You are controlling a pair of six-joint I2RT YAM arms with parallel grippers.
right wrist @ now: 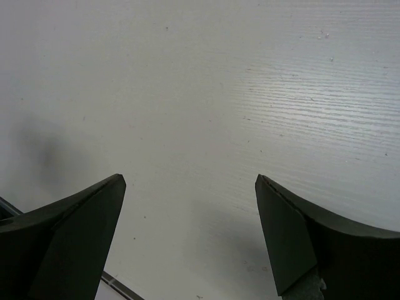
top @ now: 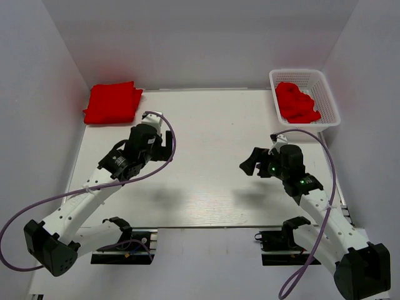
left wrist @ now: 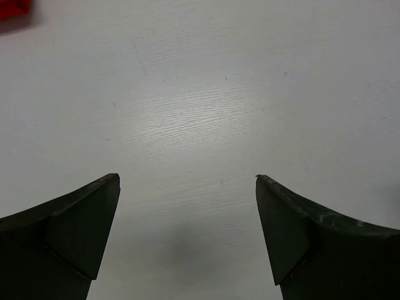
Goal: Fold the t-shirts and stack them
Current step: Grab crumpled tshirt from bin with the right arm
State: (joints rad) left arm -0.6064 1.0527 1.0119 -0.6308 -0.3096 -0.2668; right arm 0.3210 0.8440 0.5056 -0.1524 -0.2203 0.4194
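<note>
**Both sets of fingers wide over bare desk; red shirts at the two far corners**

My wrist cameras give me little. The left fingers [left wrist: 69, 225] and the right fingers [right wrist: 312, 237] each stand wide apart with nothing between them. Their bases are cut off by the bottom of the frame, and only the white desk [top: 212, 125] lies beyond.

The left wrist view catches a red sliver in its top left corner, too clipped to tell more. The right wrist view adds only a dark strip at its lower left edge, which I cannot make out.

Only the overhead camera gives me the layout. The folded t-shirts [top: 112, 103] lie at the far left corner of the desk; I cannot count the layers. At the far right sits the white mesh basket [top: 301, 74], holding crumpled t-shirt cloth [top: 297, 103]. Whether that is one shirt or several, I cannot tell. Both arms hover over the middle of the desk, well apart from either red pile.
</note>
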